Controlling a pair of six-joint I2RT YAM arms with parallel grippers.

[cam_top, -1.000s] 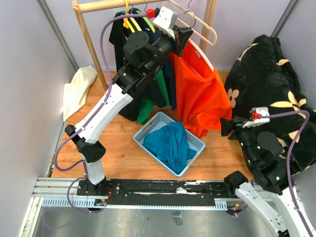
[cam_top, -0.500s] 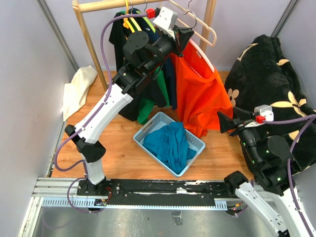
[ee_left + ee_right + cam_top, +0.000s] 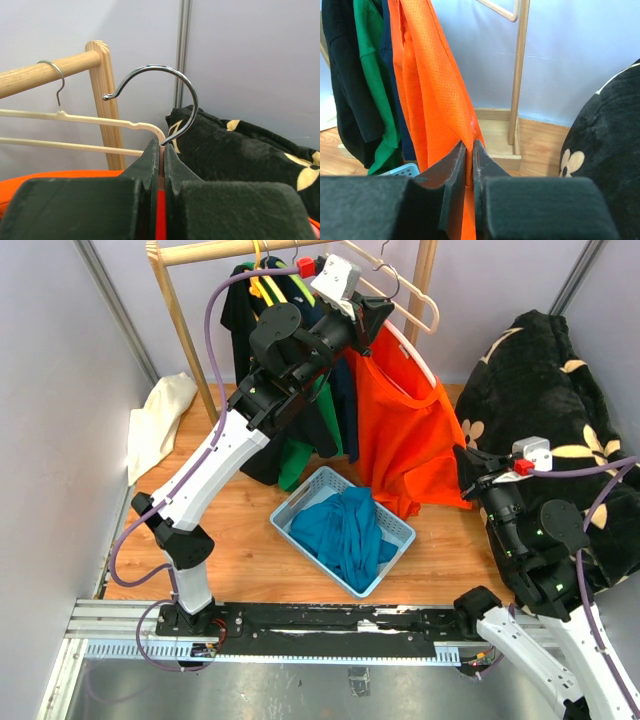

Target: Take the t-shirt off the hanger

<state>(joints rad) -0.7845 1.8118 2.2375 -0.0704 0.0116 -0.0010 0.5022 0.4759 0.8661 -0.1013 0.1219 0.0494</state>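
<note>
Wooden floor (image 3: pixel 240 535) between grey walls, with a wooden clothes rail (image 3: pixel 230 250) at the back. Orange t-shirt (image 3: pixel 405 430) hanging on its hanger (image 3: pixel 193 100), hook clear of the rail in the left wrist view. Left gripper (image 3: pixel 372 315) clamped on the hook's neck, hanger shoulders hidden below its pads. Right gripper (image 3: pixel 468 465) pinched shut on the shirt's right edge, hem partly covered behind it. Blue basket (image 3: pixel 298 495) with a teal garment (image 3: pixel 345 530) below. Black floral blanket (image 3: pixel 545 390) cut off at right.

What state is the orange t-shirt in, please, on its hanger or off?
On: the orange t-shirt drapes over the white hanger.
</note>
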